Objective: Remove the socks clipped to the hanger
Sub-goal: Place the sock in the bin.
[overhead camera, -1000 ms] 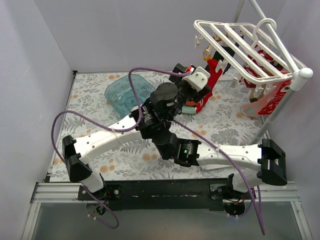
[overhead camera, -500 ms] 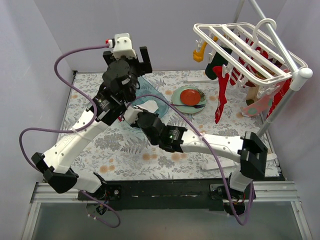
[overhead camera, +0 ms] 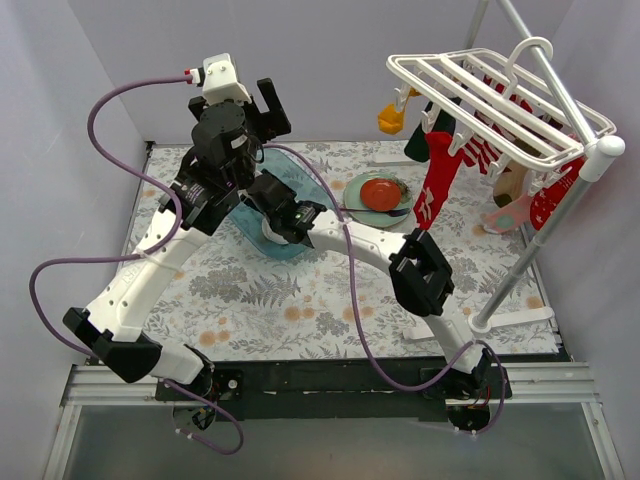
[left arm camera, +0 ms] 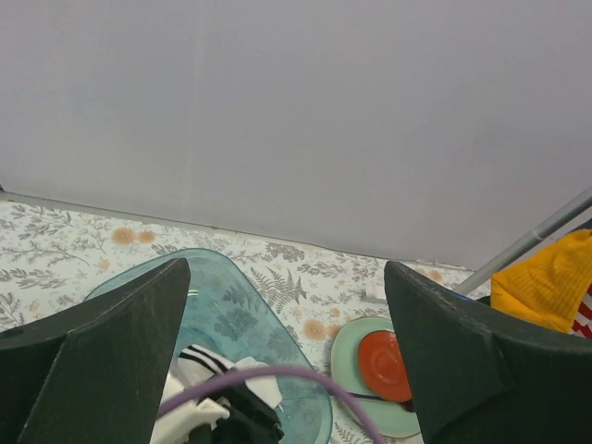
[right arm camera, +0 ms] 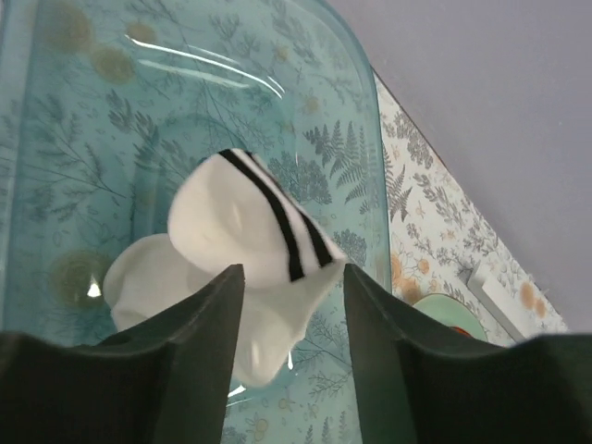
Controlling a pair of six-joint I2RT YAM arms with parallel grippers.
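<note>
The white hanger (overhead camera: 500, 100) hangs at the back right with socks clipped under it: a mustard one (overhead camera: 391, 118), a dark one (overhead camera: 420, 142), a long red one (overhead camera: 434, 188), a red-and-white striped one (overhead camera: 480, 152) and a pink one (overhead camera: 508, 214). The mustard sock (left arm camera: 553, 279) also shows in the left wrist view. My right gripper (overhead camera: 270, 232) (right arm camera: 294, 271) is open over the blue tub (right arm camera: 365, 120). A white sock with black stripes (right arm camera: 250, 231) lies loose in the tub just beyond its fingers. My left gripper (overhead camera: 268, 108) (left arm camera: 285, 273) is raised near the back wall, wide open and empty.
The blue translucent tub (overhead camera: 318, 196) sits at the back centre-left. A green plate (overhead camera: 352, 190) with a round red-orange object (overhead camera: 380, 193) stands beside it. The hanger's stand pole (overhead camera: 520, 265) slants at the right. A purple cable (left arm camera: 277, 375) crosses over the tub.
The left arm left the hanger. The right gripper swung left over the tub and opened above the white striped sock. The left arm rose toward the back wall, opening wider.
</note>
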